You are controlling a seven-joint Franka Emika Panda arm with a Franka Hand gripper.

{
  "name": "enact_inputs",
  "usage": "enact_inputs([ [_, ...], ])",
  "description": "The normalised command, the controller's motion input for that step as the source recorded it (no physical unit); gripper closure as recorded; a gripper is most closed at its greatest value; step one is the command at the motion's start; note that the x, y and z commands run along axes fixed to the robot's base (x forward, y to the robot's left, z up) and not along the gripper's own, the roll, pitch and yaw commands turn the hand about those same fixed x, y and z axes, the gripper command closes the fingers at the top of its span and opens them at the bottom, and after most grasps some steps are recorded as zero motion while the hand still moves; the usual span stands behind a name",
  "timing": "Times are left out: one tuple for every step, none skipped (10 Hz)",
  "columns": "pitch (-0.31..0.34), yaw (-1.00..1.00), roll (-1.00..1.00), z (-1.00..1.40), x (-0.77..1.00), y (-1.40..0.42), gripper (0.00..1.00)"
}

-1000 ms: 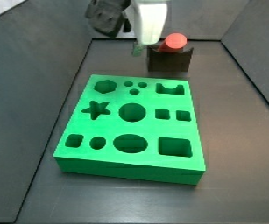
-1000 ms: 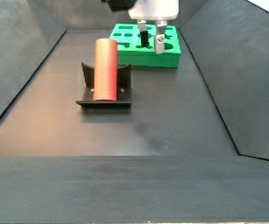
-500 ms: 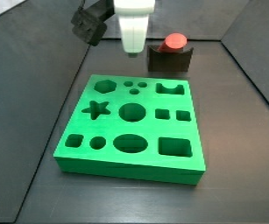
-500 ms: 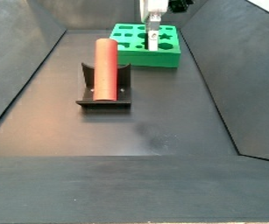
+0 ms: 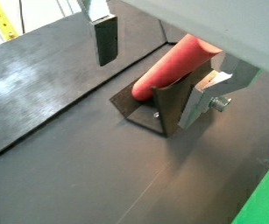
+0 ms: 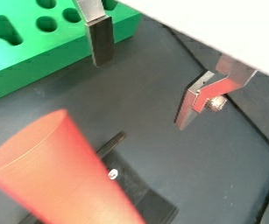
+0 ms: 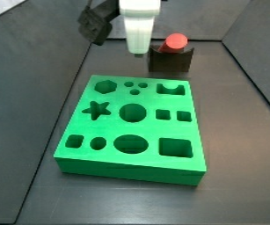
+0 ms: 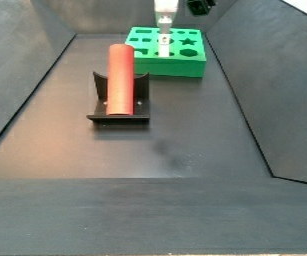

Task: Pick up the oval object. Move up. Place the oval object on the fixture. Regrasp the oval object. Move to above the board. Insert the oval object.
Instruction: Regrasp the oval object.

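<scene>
Below and just ahead of the gripper (image 7: 140, 44) lies the large bright green rectangular board (image 7: 134, 127), a slab cut with a hexagon, a star, circles, squares and an oval pocket; in a side view (image 8: 171, 52) it sits on the dark floor directly under the tool, and a wrist view shows its corner with round holes (image 6: 31, 35). The gripper hangs in the air over the board's far edge, its white body upright in a side view. Its jaws stand wide apart and hold nothing: in one wrist view the two flat silver fingers (image 5: 106, 39) (image 6: 99, 40) show with only bare floor between them.

Off to the tool's side stands the small dark grey-brown fixture (image 8: 118, 103), a bracket on a base plate. The smooth red rod-like oval object (image 8: 120, 76) rests along its top; its rounded end shows above the fixture (image 7: 171, 60) in a side view, and it lies just beside one finger in a wrist view (image 5: 172, 63).
</scene>
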Motion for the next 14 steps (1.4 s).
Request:
enact_inputs([
  [0.222,0.03,0.02,0.00,1.00,-0.01,0.00],
  [0.217,0.04,0.00,-0.01,1.00,-0.01,0.00],
  [0.218,0.05,-0.01,0.00,1.00,-0.01,0.00],
  [0.217,0.05,-0.02,0.00,1.00,-0.02,0.00],
  [0.215,0.05,-0.02,0.00,1.00,-0.01,0.00],
  [0.220,0.06,-0.03,0.00,1.00,-0.01,0.00],
  [0.219,0.06,-0.03,0.01,1.00,-0.02,0.00],
  [0.216,0.06,-0.03,0.00,0.91,-0.02,0.00],
  [0.221,0.06,-0.03,0.00,0.81,-0.01,0.00],
  [0.226,0.06,-0.04,0.00,0.74,-0.01,0.00],
  [0.226,0.05,-0.04,0.01,0.68,-0.01,0.00],
  [0.229,0.05,-0.05,0.00,0.62,-0.01,0.00],
  [0.237,0.05,-0.05,0.00,0.54,-0.01,0.00],
  [0.243,0.05,-0.05,0.01,0.49,-0.01,0.00],
])
